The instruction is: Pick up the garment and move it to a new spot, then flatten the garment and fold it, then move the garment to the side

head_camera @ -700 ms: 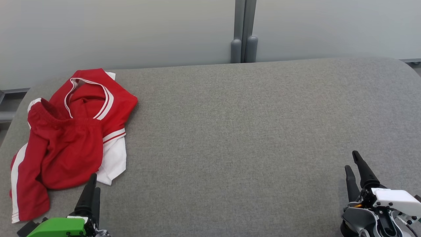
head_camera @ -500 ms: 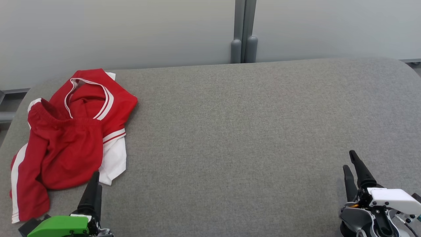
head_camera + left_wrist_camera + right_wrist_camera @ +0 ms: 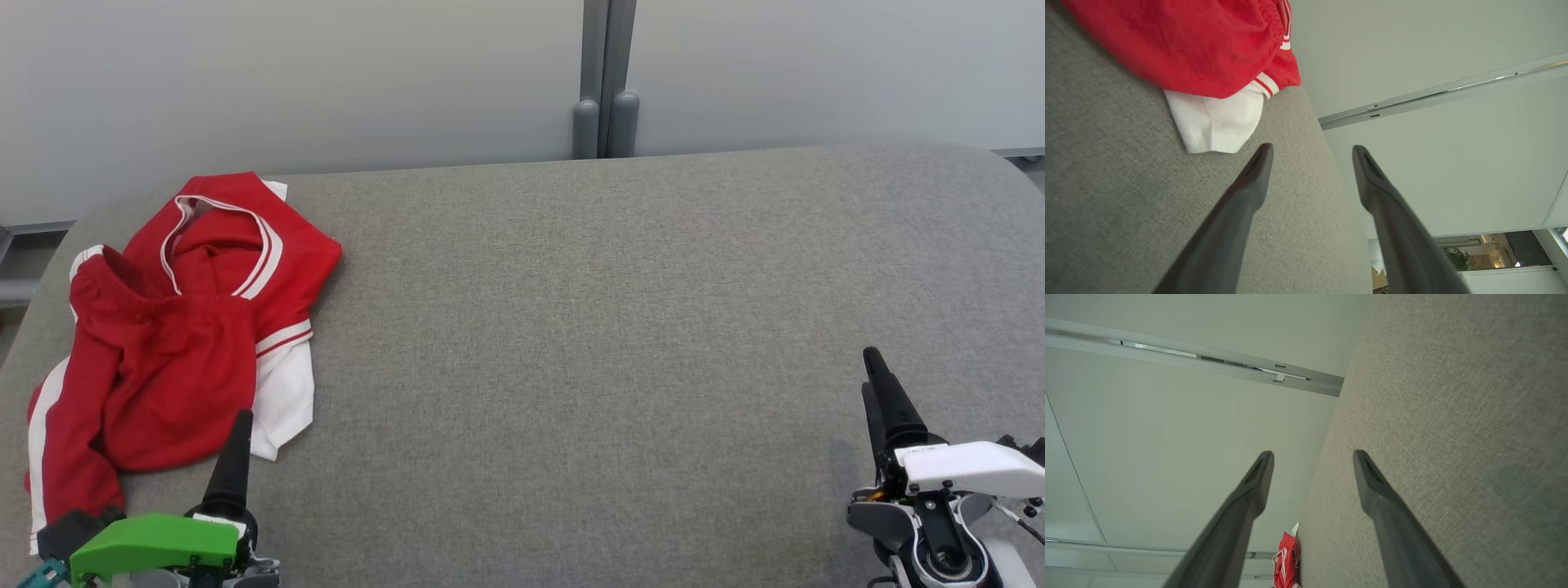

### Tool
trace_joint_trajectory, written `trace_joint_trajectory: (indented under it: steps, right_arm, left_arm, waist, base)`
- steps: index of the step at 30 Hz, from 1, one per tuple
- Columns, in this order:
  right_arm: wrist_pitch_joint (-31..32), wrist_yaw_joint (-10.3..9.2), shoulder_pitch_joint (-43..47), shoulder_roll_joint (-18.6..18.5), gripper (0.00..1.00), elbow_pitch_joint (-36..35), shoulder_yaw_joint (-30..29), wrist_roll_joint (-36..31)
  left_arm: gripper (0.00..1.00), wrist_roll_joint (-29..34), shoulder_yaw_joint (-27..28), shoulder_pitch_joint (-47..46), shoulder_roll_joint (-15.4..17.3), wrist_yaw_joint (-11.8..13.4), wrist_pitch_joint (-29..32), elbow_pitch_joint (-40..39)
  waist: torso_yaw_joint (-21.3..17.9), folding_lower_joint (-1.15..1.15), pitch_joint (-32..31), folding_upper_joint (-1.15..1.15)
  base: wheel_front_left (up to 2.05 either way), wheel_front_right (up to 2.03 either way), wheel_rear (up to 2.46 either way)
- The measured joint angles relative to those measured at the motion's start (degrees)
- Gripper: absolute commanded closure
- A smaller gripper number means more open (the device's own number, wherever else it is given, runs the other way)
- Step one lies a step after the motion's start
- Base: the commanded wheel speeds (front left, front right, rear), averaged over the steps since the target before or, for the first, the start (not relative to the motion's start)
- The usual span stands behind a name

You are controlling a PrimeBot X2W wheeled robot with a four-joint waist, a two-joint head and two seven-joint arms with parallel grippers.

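The garment [image 3: 180, 343] is red with white trim and a white panel. It lies crumpled at the far left of the grey fabric table [image 3: 571, 327]. My left gripper [image 3: 242, 420] stands just in front of its white corner, fingers stacked on edge. In the left wrist view the gripper [image 3: 1312, 150] is open and empty, with the garment [image 3: 1200, 49] close ahead to the left. My right gripper [image 3: 870, 367] is at the near right, far from the cloth. It is open and empty in the right wrist view [image 3: 1313, 455], where the garment [image 3: 1287, 559] is small and distant.
A pale partition wall with a grey post [image 3: 604, 82] runs behind the table's far edge. The table's rounded left edge lies close beside the garment. Bare grey fabric stretches from the garment to the right gripper.
My left gripper has crept forward toward the garment's white corner. My right gripper has moved forward a little and rolled, so its fingers now line up. The garment has not moved.
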Motion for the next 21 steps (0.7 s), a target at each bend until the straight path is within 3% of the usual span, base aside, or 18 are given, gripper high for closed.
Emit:
trace_joint_trajectory:
  steps: [21]
  right_arm:
    - [-4.0,-3.09,-0.8,-1.8,0.0,-5.4,6.3,-23.6]
  left_arm:
    - [0.0,24.7,-3.7,-0.4,1.6,3.8,-4.0,-6.7]
  waist:
    - [0.0,0.0,0.1,0.0]
  base:
    - [0.0,0.0,0.0]
